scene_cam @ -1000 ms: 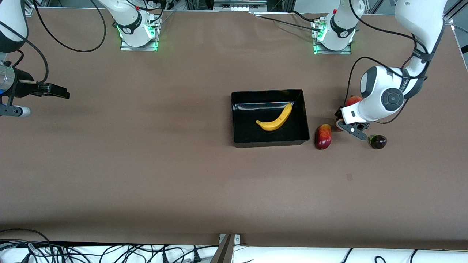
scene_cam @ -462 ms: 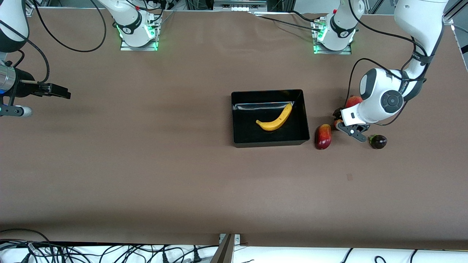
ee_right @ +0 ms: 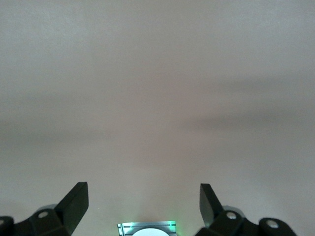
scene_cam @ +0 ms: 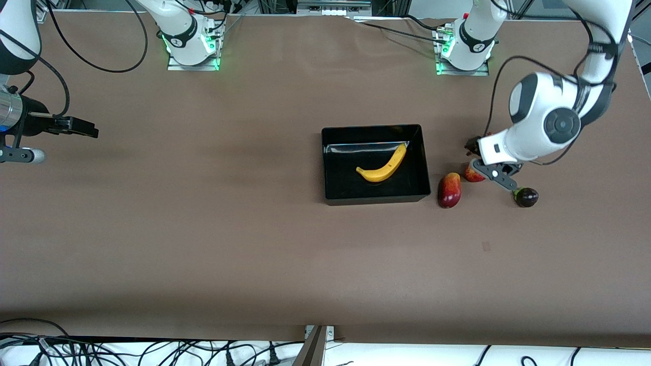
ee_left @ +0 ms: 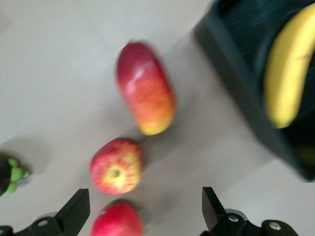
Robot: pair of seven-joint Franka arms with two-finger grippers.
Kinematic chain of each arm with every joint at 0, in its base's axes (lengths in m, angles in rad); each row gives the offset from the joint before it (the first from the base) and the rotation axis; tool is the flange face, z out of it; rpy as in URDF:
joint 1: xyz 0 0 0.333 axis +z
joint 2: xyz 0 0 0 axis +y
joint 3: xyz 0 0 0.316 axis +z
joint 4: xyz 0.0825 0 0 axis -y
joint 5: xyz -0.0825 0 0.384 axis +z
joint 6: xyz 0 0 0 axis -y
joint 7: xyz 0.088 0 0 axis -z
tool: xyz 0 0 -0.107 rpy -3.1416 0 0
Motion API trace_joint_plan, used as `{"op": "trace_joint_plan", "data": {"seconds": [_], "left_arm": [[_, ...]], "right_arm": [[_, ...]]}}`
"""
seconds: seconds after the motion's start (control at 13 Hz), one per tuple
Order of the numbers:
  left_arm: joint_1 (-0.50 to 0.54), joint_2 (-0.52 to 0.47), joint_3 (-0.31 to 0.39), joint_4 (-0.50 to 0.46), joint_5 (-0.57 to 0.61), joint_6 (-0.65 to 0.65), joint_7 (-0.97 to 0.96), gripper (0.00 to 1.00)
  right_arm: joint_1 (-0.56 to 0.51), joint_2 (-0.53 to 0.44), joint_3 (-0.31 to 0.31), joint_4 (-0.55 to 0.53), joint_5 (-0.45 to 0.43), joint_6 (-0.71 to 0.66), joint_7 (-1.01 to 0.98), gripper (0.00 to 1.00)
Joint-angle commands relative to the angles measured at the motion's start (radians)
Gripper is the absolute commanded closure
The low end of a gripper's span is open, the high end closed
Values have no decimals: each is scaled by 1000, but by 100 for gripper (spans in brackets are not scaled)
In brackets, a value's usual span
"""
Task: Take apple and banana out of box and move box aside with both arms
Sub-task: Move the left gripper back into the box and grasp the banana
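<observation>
The left hand (scene_cam: 487, 163) hangs with fingers spread wide and empty just above the apple (scene_cam: 474, 174), which sits on the counter (scene_cam: 203, 229) beside the box (scene_cam: 375, 195), toward the left arm's end, evidently freed there. The mango (scene_cam: 449, 189) lies between apple and box. The banana (scene_cam: 382, 166) lies in the box, likely next to go. The right hand (scene_cam: 76, 127) waits, fingers apart, well away from the box.

Under the spread left gripper (ee_left: 142, 216) apple (ee_left: 116, 165), pomegranate (ee_left: 117, 222) and mango (ee_left: 145, 87) crowd the worktop (scene_cam: 203, 229); toward the box (scene_cam: 375, 195), bare worktop.
</observation>
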Motion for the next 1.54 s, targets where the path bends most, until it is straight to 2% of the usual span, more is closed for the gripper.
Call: {"op": "trace_joint_plan", "data": {"seconds": [0.0,0.23,0.62,0.85,1.46], "left_arm": [[-109,-21,4,9,-30,-20,-144,0],[-214,-1,-17,38,-30,-12,-395,0],[-344,77,-28,112,-27,-8,-598,0],[-373,143,-28,119,-18,54,-588,0],[-378,220,-17,126,-12,98,-544,0]], "right_arm": [[-4,5,2,9,-11,-10,-8,0],[-4,7,2,11,-11,-2,-8,0],[-4,16,2,12,-11,1,-8,0],[-4,16,2,12,-11,1,-8,0],[-7,16,-3,13,-14,13,-9,0]]}}
